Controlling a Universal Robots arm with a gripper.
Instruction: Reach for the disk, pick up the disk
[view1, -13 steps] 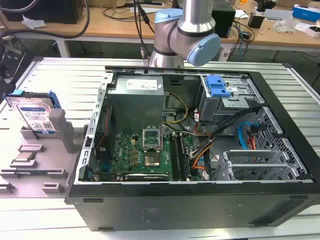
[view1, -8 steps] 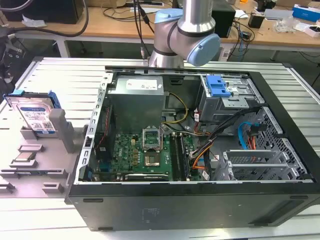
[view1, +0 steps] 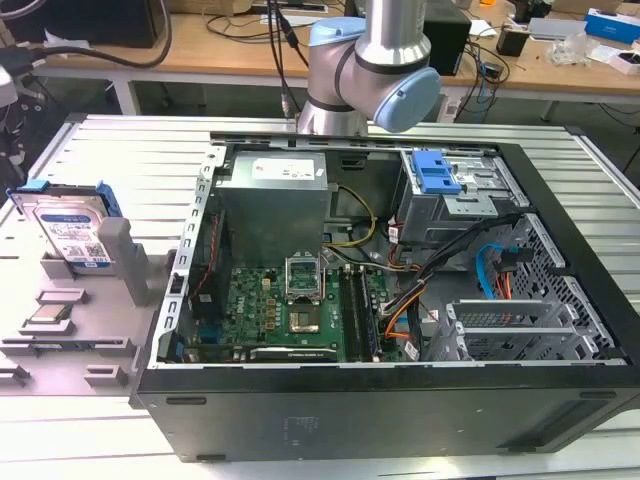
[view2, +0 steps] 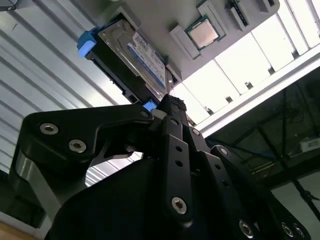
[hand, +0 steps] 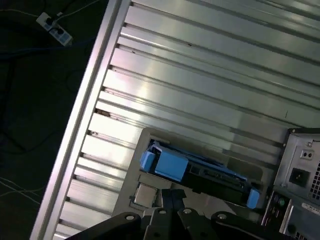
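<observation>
Arm (view1: 372, 70) cropped; disk (view1: 68, 232) partly hidden.

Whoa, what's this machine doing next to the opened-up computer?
A robot arm behind the open computer case has the job of picking up the disk, a hard drive with blue rails propped up in a grey holder at the exterior view's left. In the second wrist view its pincer points toward the disk but is apart from it. Nothing has been picked up yet.

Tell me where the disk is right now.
The disk stands propped in the grey holder at the exterior view's left, outside the open computer case, with the small CPU chip lying nearer the camera.
</observation>
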